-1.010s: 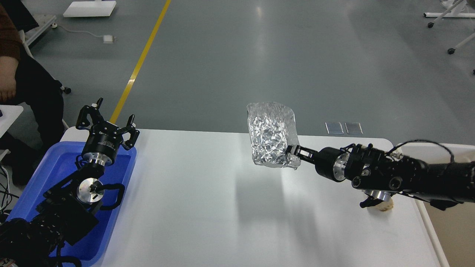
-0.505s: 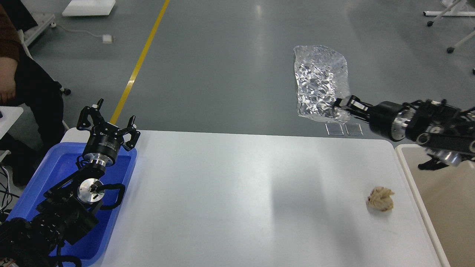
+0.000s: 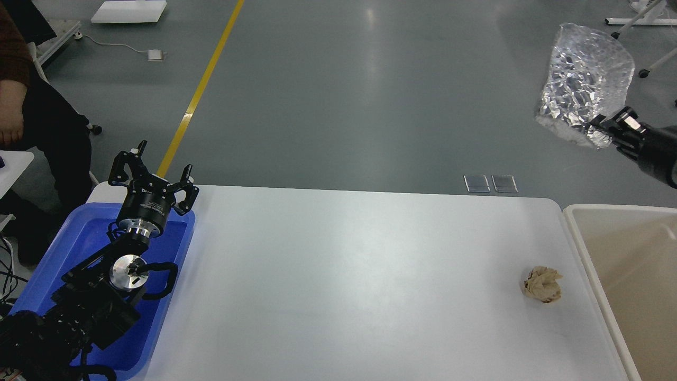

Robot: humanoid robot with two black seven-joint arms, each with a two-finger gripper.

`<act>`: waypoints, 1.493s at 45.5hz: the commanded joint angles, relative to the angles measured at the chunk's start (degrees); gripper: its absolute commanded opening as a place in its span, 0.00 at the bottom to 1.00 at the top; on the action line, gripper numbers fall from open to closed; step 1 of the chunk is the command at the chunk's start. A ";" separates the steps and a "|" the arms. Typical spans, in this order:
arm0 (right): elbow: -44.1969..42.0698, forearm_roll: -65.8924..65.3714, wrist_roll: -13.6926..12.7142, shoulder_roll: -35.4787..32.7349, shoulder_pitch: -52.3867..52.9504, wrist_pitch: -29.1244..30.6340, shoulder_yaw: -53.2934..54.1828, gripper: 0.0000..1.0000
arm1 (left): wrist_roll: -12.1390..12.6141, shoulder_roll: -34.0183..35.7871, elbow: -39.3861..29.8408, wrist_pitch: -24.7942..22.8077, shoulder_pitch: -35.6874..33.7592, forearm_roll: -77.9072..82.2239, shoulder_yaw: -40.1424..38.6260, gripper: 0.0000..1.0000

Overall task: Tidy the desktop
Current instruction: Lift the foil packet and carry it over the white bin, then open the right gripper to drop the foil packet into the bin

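Note:
The white desktop (image 3: 338, 286) fills the lower middle of the head view. A crumpled beige paper ball (image 3: 542, 284) lies on it near the right edge. My right gripper (image 3: 608, 128) is shut on the lower corner of a crinkled silver foil bag (image 3: 584, 87) and holds it high at the upper right, beyond the desktop and above the far side of the beige bin (image 3: 629, 280). My left gripper (image 3: 152, 168) is open and empty, raised over the far end of the blue tray (image 3: 79, 238).
The beige bin stands against the desktop's right edge. The blue tray sits at the desktop's left edge under my left arm. A seated person (image 3: 31, 132) is at the far left. Grey floor with a yellow line (image 3: 203, 84) lies beyond.
My right gripper has carried the foil bag up and to the right, from over the desktop's middle to high beyond its right end. The paper ball came fully into view. The left arm has not moved.

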 commanded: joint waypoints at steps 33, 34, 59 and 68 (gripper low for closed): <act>-33.67 20.74 -23.15 5.67 -29.43 -0.04 0.67 0.00 | 0.00 0.00 0.00 0.00 0.00 0.00 -0.06 1.00; -33.85 20.91 -23.24 6.02 -29.78 -0.04 0.67 0.00 | 0.00 0.00 0.00 0.00 0.00 0.00 0.03 1.00; -41.41 20.74 -23.24 17.45 -44.46 -0.57 12.01 0.00 | 0.00 0.00 0.00 0.00 0.00 0.00 0.03 1.00; -42.29 21.00 -23.24 18.51 -44.81 -0.92 12.19 0.00 | 0.00 0.00 0.00 0.00 0.00 0.00 0.03 1.00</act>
